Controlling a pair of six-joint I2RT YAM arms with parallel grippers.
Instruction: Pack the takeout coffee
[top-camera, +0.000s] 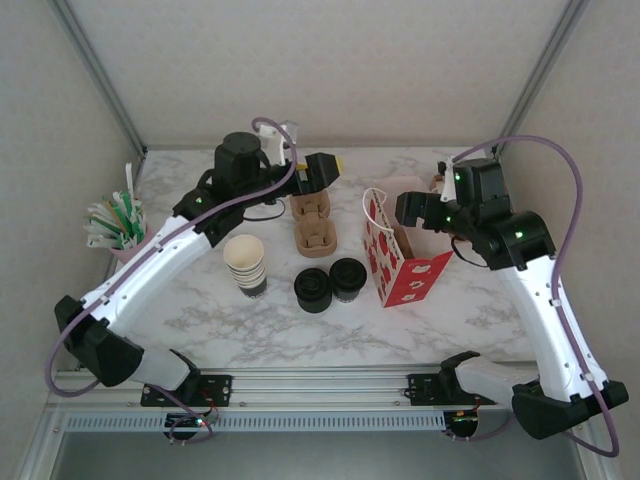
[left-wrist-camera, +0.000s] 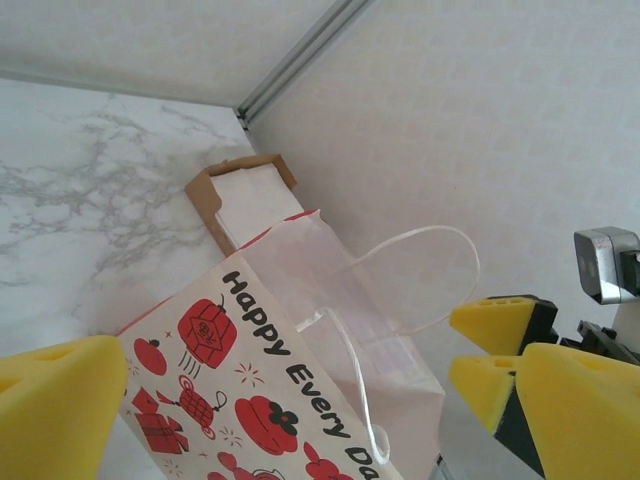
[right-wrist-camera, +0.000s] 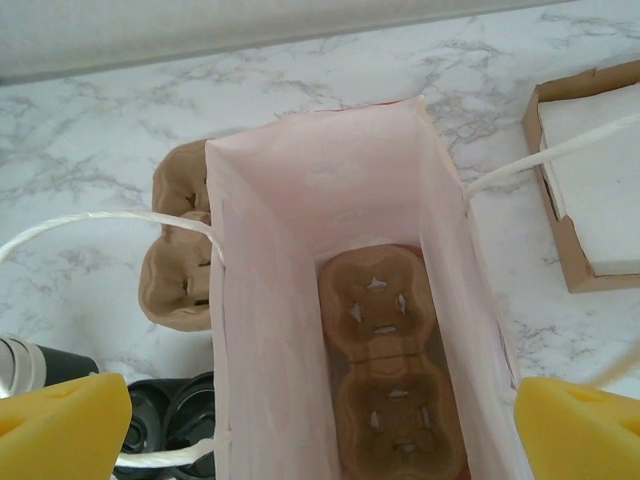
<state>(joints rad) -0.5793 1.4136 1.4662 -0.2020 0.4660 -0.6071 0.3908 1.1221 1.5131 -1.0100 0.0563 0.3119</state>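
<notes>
Takeout coffee (top-camera: 347, 277): upright, lid up, axis vertical.
Room: lid stack (top-camera: 313, 290) just left, bag (top-camera: 400, 262) near right, bare table (top-camera: 300, 330) in front.
Left gripper (left-wrist-camera: 310, 400), right gripper (right-wrist-camera: 320, 425): pincers apart, empty.

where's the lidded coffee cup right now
Top view: the lidded coffee cup stands centrally, between the lid stack on its left and the red paper bag on its right.

Your top external view looks down from high behind the arm bases, far enough to take in the whole marble table (top-camera: 200, 315). Your left wrist view sits close beside the paper bag (left-wrist-camera: 215, 385), facing its printed side and the back corner. Your right wrist view looks straight down into that bag from close above. Both wrist views share the cardboard box (left-wrist-camera: 245, 195).
</notes>
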